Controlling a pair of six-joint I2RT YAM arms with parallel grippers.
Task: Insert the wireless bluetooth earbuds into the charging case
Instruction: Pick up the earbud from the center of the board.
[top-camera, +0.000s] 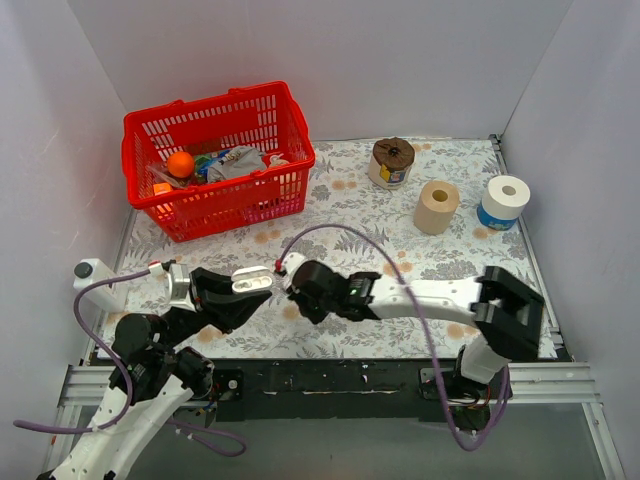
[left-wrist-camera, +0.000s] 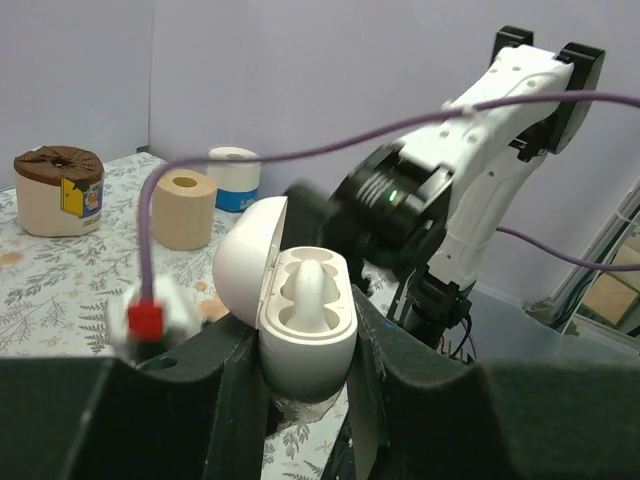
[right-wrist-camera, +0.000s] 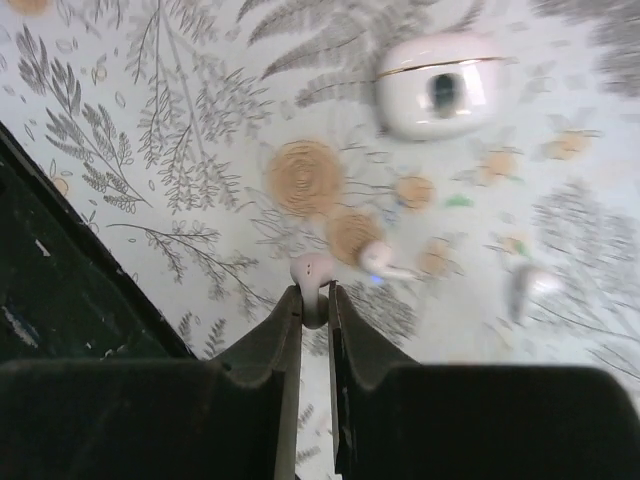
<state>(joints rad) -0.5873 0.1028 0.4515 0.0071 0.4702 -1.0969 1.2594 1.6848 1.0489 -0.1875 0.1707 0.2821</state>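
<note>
My left gripper is shut on the white charging case and holds it above the table with its lid open. In the left wrist view the case stands upright between my fingers, lid swung left, and its wells look empty. My right gripper is just right of the case. In the right wrist view it is shut on a white earbud, pinched by the stem above the cloth. A second earbud lies on the cloth, blurred.
A white rounded object with a dark oval and a small white blurred piece lie on the floral cloth. A red basket stands back left. Three rolls stand back right. A purple cable arcs over the right arm.
</note>
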